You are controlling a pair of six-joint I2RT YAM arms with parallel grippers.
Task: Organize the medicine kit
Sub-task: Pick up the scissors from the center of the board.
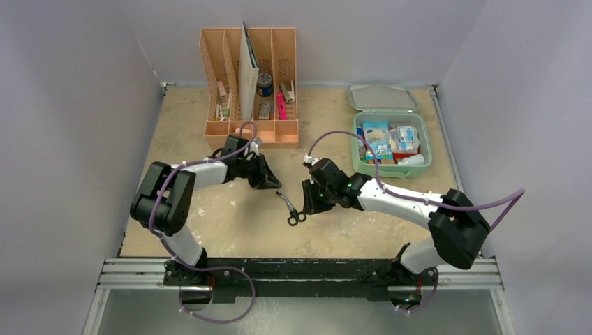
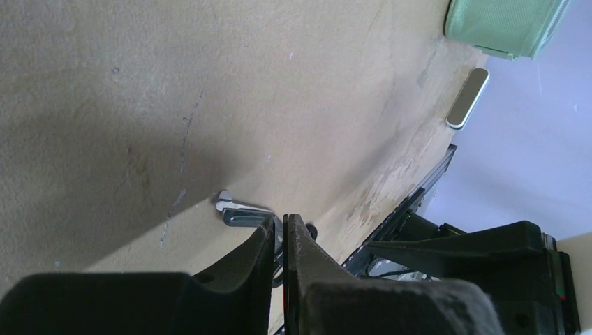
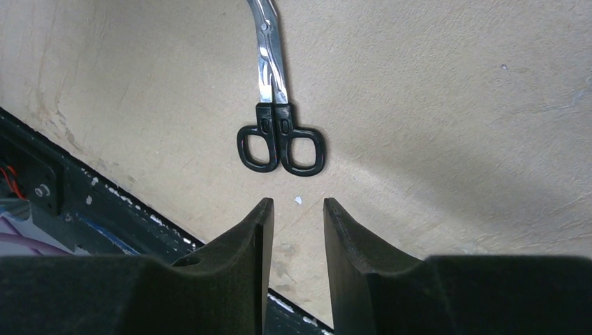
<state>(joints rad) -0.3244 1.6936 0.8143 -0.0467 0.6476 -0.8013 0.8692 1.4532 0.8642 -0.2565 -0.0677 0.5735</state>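
The mint-green medicine kit [image 1: 426, 150] lies open at the back right, filled with small boxes and packets, its lid [image 1: 382, 98] flat behind it. One corner of the medicine kit [image 2: 506, 24] also shows in the left wrist view. Black-handled scissors [image 1: 290, 208] lie on the table between the arms. My right gripper [image 1: 307, 202] is open just right of the handles. In the right wrist view the scissors [image 3: 283, 139] lie just beyond the empty right gripper [image 3: 298, 202]. My left gripper [image 1: 277, 185] is shut by the blade tip. In the left wrist view the scissors [image 2: 241, 209] pass behind the left gripper [image 2: 283, 220].
A peach-orange slotted organizer [image 1: 250, 77] with stationery stands at the back left. Grey walls close in the table on three sides. The black base rail [image 1: 300, 269] runs along the near edge. A small grey bar [image 2: 468, 98] lies near the kit.
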